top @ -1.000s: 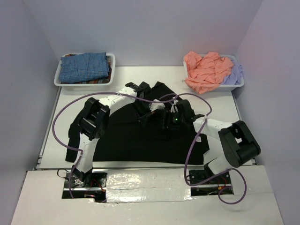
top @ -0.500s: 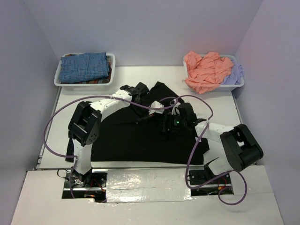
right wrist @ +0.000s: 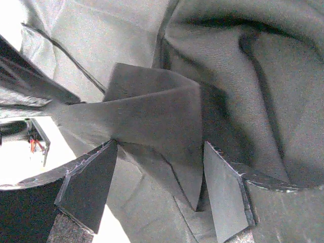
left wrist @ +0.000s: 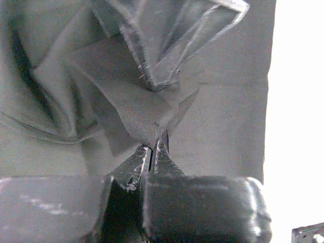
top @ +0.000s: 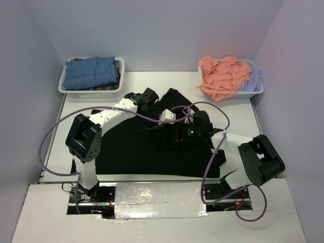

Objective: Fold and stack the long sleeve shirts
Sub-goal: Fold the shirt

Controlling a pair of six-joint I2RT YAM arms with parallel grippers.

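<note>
A large black long sleeve shirt [top: 136,149] lies spread over the table. My left gripper [top: 152,103] sits over its middle, and in the left wrist view this gripper [left wrist: 154,145] is shut on a pinched fold of the black shirt [left wrist: 142,114]. My right gripper [top: 174,132] hovers over the shirt's middle. In the right wrist view its jaws [right wrist: 160,144] stand open, with a raised fold of the black cloth [right wrist: 152,121] between the fingers [right wrist: 88,187] and not clamped. A blue-checked shirt [top: 91,72] lies folded in the left bin. Salmon-pink [top: 223,76] and pale lavender [top: 251,81] shirts fill the right bin.
A white bin [top: 62,86] stands at the back left and another [top: 258,92] at the back right. Purple cables loop from both arms over the shirt. Bare white table [top: 55,147] shows left of the shirt.
The left arm's elbow has swung left and toward the near edge while its gripper stays shut on the cloth. The right gripper has shifted slightly right.
</note>
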